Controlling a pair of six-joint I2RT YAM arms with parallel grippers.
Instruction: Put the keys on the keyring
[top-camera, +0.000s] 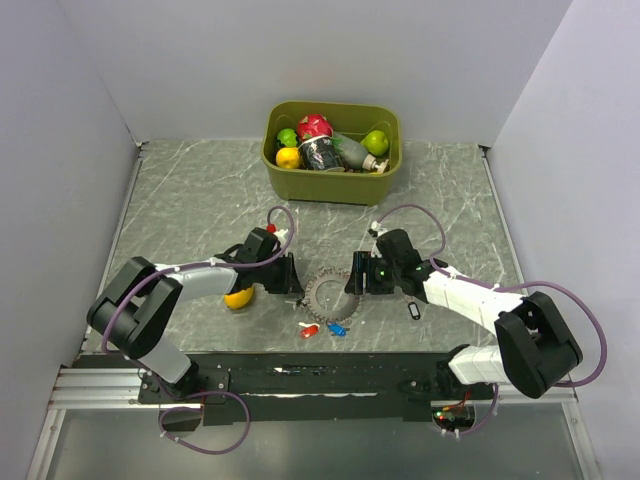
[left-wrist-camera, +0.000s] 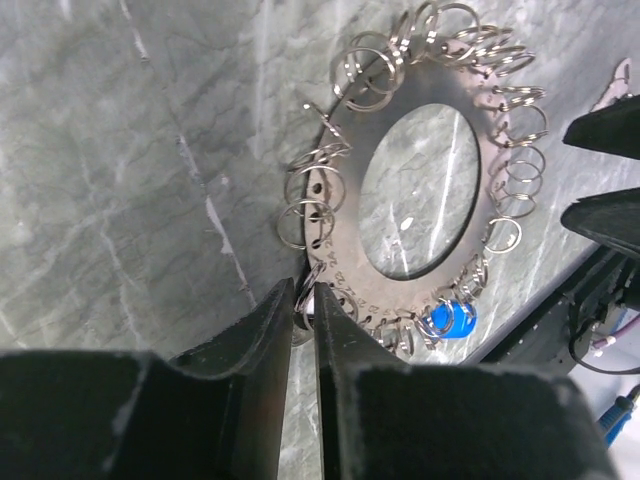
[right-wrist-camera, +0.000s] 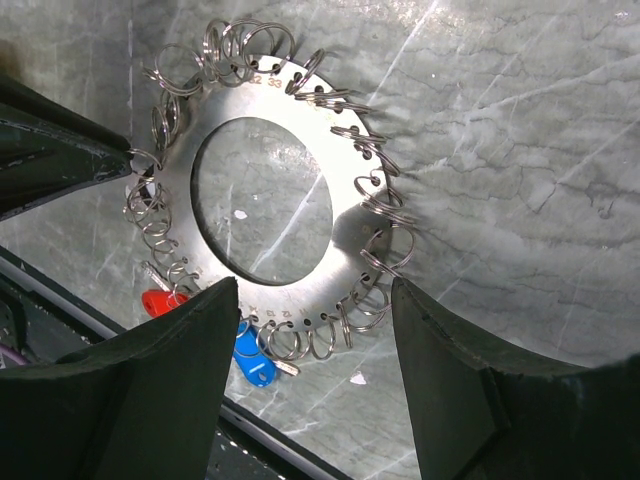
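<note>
The keyring (top-camera: 325, 293) is a flat metal disc with a wide hole and several small split rings round its rim, lying between my grippers. My left gripper (left-wrist-camera: 305, 297) is shut on one split ring at the rim of the keyring (left-wrist-camera: 340, 215). My right gripper (right-wrist-camera: 313, 290) is open, its fingers over the right rim of the keyring (right-wrist-camera: 352, 190), not touching it. A blue key (right-wrist-camera: 250, 357) and a red key (right-wrist-camera: 160, 302) lie at the rim's near edge; both show in the top view, blue (top-camera: 338, 327) and red (top-camera: 308, 330). A black key (top-camera: 413, 312) lies under the right arm.
A yellow lemon (top-camera: 238, 297) sits under the left arm. A green bin (top-camera: 385, 185) with fruit and a can stands at the back. The black base rail (top-camera: 320, 375) runs along the near edge. White walls close in on both sides.
</note>
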